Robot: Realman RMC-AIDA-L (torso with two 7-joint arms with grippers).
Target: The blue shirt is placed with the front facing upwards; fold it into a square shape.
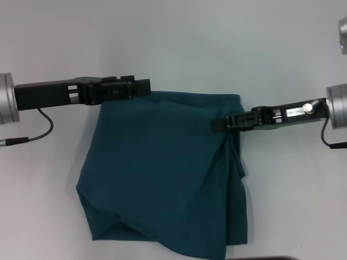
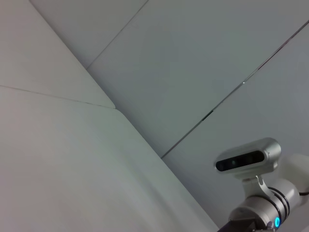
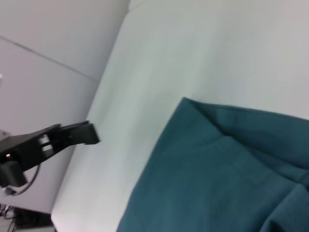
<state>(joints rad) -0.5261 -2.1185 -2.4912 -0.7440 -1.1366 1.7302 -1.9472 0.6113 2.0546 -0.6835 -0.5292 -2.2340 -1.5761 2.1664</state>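
The blue shirt (image 1: 162,173) lies on the white table (image 1: 179,43) as a rumpled, roughly square teal bundle, plain side up with no lettering showing. My right gripper (image 1: 218,123) reaches in from the right and is shut on a pinch of cloth near the shirt's upper right corner, with creases running down from that point. My left gripper (image 1: 142,85) is level with the shirt's far left corner, just above its edge. In the right wrist view the shirt (image 3: 217,174) fills the lower part, and the left gripper (image 3: 89,133) stands apart from the cloth.
The robot's right wrist camera (image 2: 246,159) and grey wall panels (image 2: 169,58) fill the left wrist view. Bare white table (image 3: 159,63) surrounds the shirt. A dark edge (image 1: 265,258) shows at the table's near side.
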